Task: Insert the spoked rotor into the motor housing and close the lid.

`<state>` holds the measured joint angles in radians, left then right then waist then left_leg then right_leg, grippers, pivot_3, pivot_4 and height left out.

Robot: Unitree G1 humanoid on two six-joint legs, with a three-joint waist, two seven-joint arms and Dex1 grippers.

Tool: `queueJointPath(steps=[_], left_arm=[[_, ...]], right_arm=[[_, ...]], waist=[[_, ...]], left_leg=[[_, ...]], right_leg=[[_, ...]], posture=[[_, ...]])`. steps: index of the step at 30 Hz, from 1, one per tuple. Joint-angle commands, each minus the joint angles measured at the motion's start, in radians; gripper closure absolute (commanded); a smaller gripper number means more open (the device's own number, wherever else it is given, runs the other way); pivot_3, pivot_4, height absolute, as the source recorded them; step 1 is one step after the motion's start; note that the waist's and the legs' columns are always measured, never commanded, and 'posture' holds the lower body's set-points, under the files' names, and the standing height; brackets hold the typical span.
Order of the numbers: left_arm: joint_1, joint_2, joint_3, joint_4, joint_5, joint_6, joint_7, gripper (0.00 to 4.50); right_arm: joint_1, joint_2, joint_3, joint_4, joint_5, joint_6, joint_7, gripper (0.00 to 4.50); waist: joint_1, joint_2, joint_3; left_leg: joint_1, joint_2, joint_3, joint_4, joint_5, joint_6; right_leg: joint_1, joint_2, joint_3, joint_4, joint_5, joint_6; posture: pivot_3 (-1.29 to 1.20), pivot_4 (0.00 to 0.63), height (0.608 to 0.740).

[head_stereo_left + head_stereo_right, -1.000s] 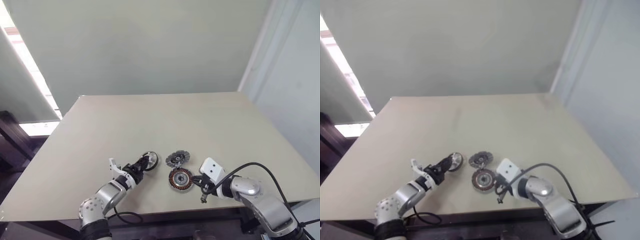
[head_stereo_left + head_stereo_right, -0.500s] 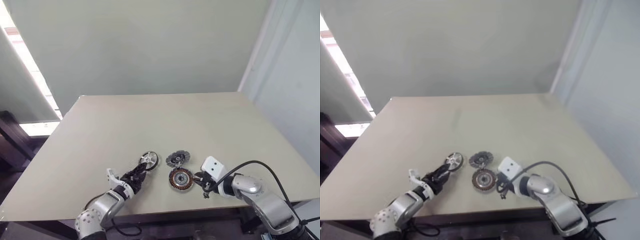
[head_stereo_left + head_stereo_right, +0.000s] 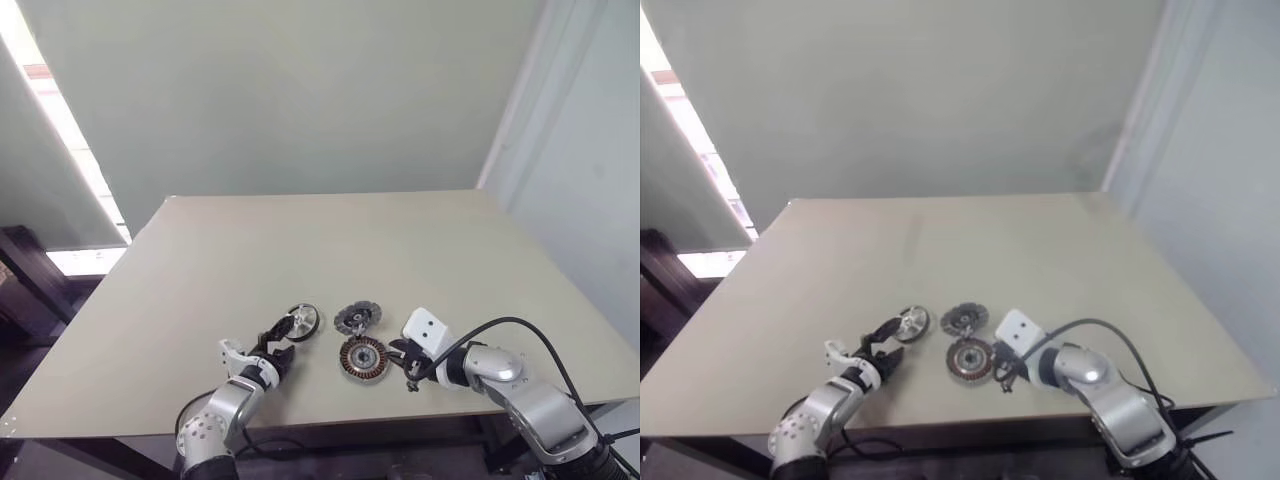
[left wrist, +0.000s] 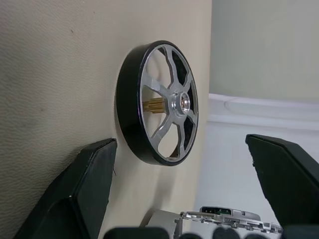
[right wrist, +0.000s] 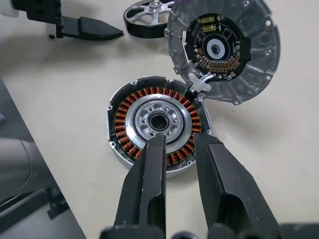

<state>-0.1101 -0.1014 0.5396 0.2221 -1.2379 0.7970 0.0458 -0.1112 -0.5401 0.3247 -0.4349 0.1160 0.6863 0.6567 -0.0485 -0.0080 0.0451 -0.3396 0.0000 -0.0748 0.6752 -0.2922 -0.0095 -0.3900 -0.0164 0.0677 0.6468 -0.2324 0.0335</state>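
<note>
The spoked rotor (image 4: 158, 102) lies flat on the bench (image 3: 300, 250), free, just ahead of the left gripper (image 3: 277, 337), whose jaws stand wide apart. Beside it sit the lid (image 5: 225, 47) and the motor housing (image 5: 157, 124), touching. The right gripper (image 5: 177, 149) hovers over the housing, jaws narrow, holding nothing.

Soft, even daylight fills the room — the brightest patch is a blown-out strip of window (image 3: 40, 90) at the left edge, washed to white. The table (image 3: 330, 250) is lit flat and matte, with no glare; only faint, short shadows sit under the parts. The right eye view looks slightly hazier than the left. Up close, the spoked rotor (image 4: 162, 102) is crisp with small glints on its hub, while the near black fingers (image 4: 75, 194) blur — the wall behind is soft too.
</note>
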Motion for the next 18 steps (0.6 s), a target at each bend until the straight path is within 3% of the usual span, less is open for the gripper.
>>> queueJointPath(steps=[1,14,18], left_arm=[[-0.045,-0.068,-0.002,0.088,0.029,-0.073,0.028,0.01],[-0.141,-0.095,-0.019,0.109,-0.025,-0.139,0.067,0.01],[-0.162,-0.104,-0.028,0.086,-0.055,-0.153,0.095,0.01]], right_arm=[[-0.016,-0.007,-0.018,-0.035,-0.004,-0.026,-0.003,3.54],[-0.007,0.000,-0.015,-0.036,-0.003,-0.030,-0.015,3.54],[-0.009,0.005,-0.010,-0.029,-0.003,-0.035,-0.016,3.54]], waist=[[0.001,0.003,-0.001],[0.003,0.008,0.002],[0.005,0.007,0.003]], left_leg=[[0.000,-0.002,-0.003,-0.002,0.000,0.000],[-0.003,-0.007,-0.022,-0.005,0.001,-0.002],[-0.003,-0.008,-0.020,-0.010,0.003,-0.003]], right_leg=[[0.001,0.000,-0.001,-0.004,0.000,0.000],[0.000,-0.003,-0.014,-0.019,0.000,0.000],[0.000,-0.016,-0.027,-0.023,0.000,0.001]], posture=[[0.00,0.000,0.740],[0.00,0.000,0.740],[0.00,0.000,0.740]])
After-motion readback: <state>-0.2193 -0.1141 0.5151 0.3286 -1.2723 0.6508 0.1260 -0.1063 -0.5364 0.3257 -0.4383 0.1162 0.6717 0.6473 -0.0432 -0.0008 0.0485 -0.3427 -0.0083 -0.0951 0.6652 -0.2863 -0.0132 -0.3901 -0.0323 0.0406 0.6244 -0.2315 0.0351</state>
